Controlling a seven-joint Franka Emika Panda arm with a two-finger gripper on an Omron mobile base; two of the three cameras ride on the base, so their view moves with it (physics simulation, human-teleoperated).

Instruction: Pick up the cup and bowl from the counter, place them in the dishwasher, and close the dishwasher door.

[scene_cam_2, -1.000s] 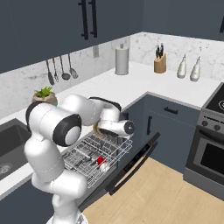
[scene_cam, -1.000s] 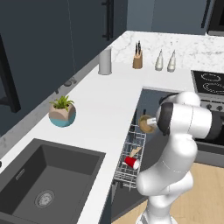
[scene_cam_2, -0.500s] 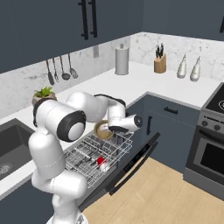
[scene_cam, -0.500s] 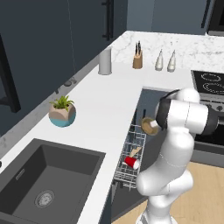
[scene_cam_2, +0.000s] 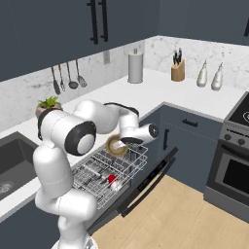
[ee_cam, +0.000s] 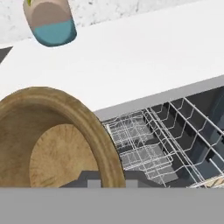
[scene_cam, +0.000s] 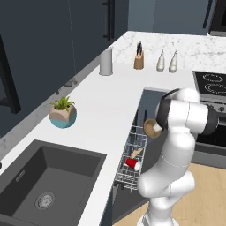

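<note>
Since a second ago my arm has swung the small shallow brown wooden bowl [scene_cam_2: 116, 145] farther out over the pulled-out white wire rack [scene_cam_2: 104, 171], and it now hangs above the rack's far end.

Going left to right in the right base view: the dark sink [scene_cam_2: 10, 163] sits at the far left, sunk in the broad white marbled counter [scene_cam_2: 160, 90]. Behind it on the counter stands the pink-and-teal plant pot [scene_cam_2: 47, 104], by the wall. Next comes the dishwasher [scene_cam_2: 124, 187] under the counter, with its rack drawn out over the flat dark blue-grey dishwasher door [scene_cam_2: 146, 182], which lies folded down and open. The small red tapered cup [scene_cam_2: 113, 181] lies on its side in the rack, nearer the front. Above the rack my hand [scene_cam_2: 121, 144] is clamped on the bowl's rim, and the bowl is tilted on edge, clear of the wires. In the hand view the bowl [ee_cam: 52, 140] looms at the left, its hollow facing the camera, with the rack [ee_cam: 162, 135] below and to the right. Farther right on the counter stand the tall grey cylinder canister [scene_cam_2: 135, 67], the knife block [scene_cam_2: 178, 69] and two pale bottles [scene_cam_2: 209, 75]. The steel oven [scene_cam_2: 232, 160] closes the right edge.
</note>
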